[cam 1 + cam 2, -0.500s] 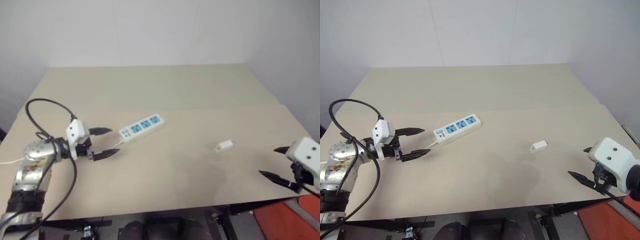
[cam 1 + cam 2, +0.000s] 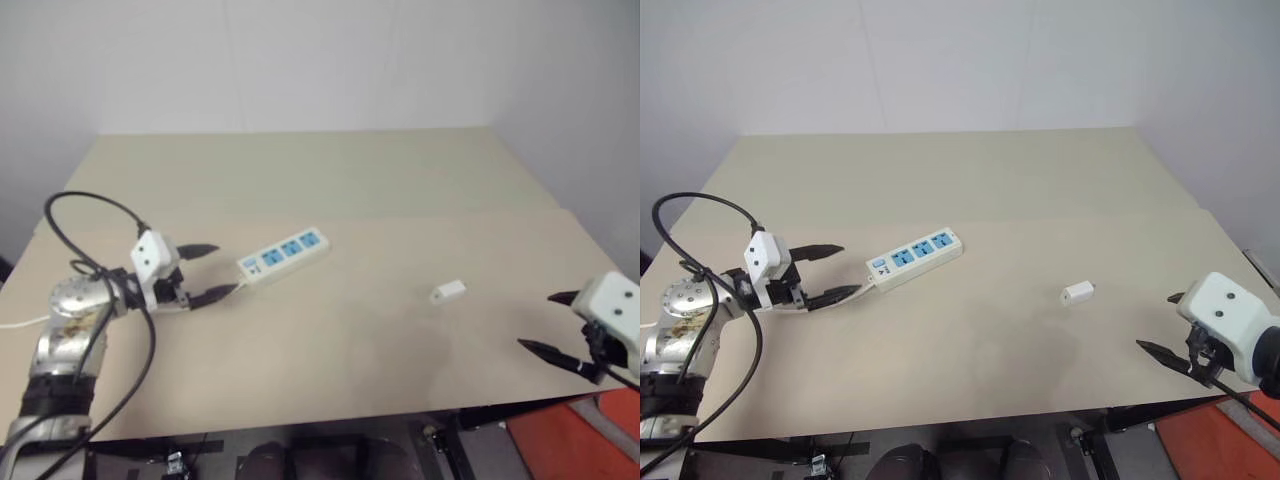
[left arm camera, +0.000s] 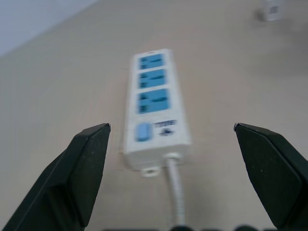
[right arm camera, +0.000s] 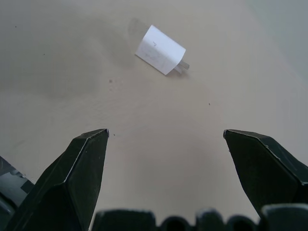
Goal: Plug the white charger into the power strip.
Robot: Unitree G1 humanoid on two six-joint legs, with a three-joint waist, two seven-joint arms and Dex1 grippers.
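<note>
The power strip, a long white bar with three blue sockets and a blue switch panel, lies at an angle left of the table's middle, its white cord running off its near-left end. My left gripper is open just left of that cord end, fingers level and apart from the strip. The white charger lies on its side right of centre, its prongs visible in the right wrist view. At the table's right front edge my right gripper hangs open and empty, well short of the charger.
The beige table stretches bare toward a white wall at the back. A black cable loops over my left arm. An orange-red object sits below the table's right front corner.
My left gripper has shifted slightly beside the strip's cord end. The right gripper has stayed in place.
</note>
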